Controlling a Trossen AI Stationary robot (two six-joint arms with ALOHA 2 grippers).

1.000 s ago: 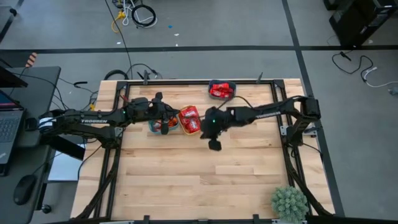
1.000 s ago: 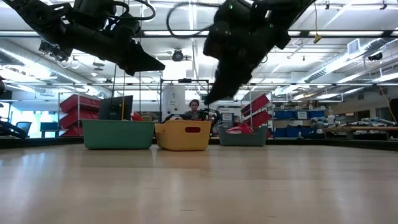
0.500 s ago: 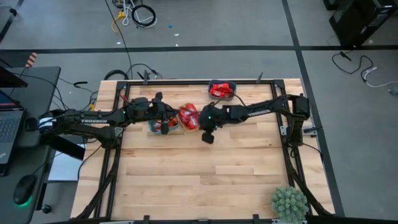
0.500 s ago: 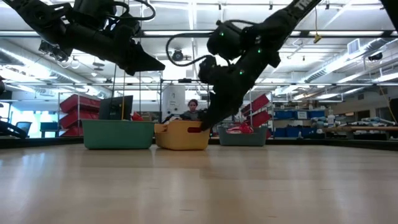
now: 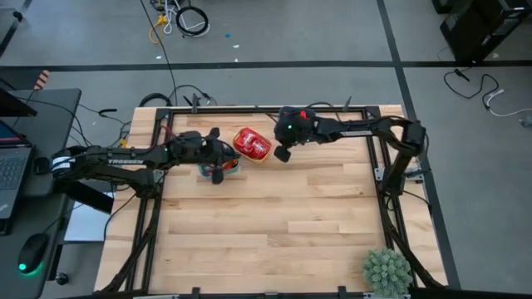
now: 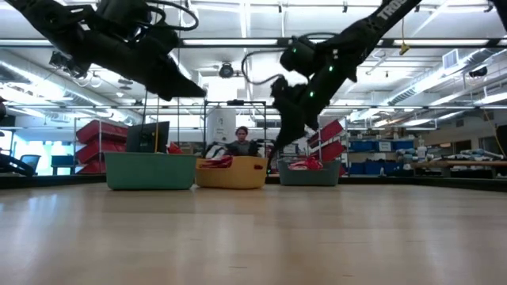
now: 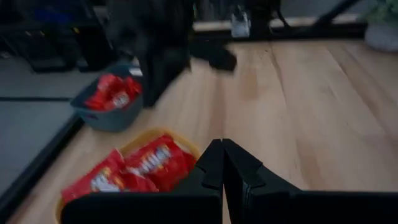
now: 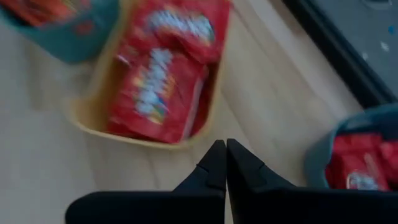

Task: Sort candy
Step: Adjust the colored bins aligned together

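The candy, in shiny red wrappers with white marks, lies heaped in the yellow bowl (image 5: 252, 143) (image 8: 165, 68) (image 7: 143, 171). More of it sits in the blue bowl (image 8: 357, 158) (image 7: 112, 102) and the teal bowl (image 5: 208, 170) (image 6: 150, 171). All three bowls stand on the table near its far edge. My left gripper (image 7: 222, 155) (image 5: 219, 169) hovers shut above the teal bowl, holding nothing. My right gripper (image 8: 221, 149) (image 5: 282, 154) is shut and empty. It points down beside the yellow bowl's right side, between it and the blue bowl, with bare wood between tips and rim.
The right arm (image 5: 349, 129) reaches along the far edge over the blue bowl. A green plant (image 5: 386, 270) stands at the near right corner. A black frame (image 5: 391, 191) borders the table. The wide wooden middle and near part of the table (image 5: 274, 232) carry nothing.
My right gripper has moved toward the table's far edge and stayed at about the same height. The yellow bowl has slid toward the far edge with it and now stands farther back than the teal bowl. The teal bowl has stayed where it was.
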